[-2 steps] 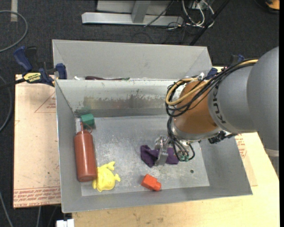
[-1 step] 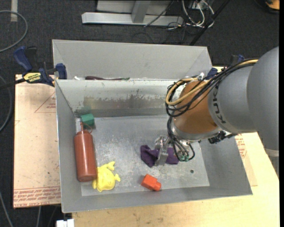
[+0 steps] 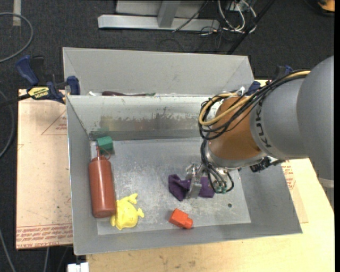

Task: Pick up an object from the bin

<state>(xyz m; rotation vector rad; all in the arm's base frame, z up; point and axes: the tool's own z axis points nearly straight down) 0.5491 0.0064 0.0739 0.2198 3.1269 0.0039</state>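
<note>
We see gripper (image 3: 197,185) down at crumpled purple thing (image 3: 178,187), mid-bin; whether it's gripping, we can't tell. Scuffed grey metal bin (image 3: 159,69); dark floor (image 3: 53,26), cables (image 3: 234,16) beyond.

- Right part of the purple soft thing (image 3: 178,187) is hidden under the gripper (image 3: 198,183). Shape unreadable, grip on it unclear.
- Back-right corner of the bin (image 3: 159,127), up-right of the purple soft thing, is covered by the orange cover (image 3: 234,141).
- The arm (image 3: 297,114), right of the purple soft thing, is cut off by the edge.
</note>
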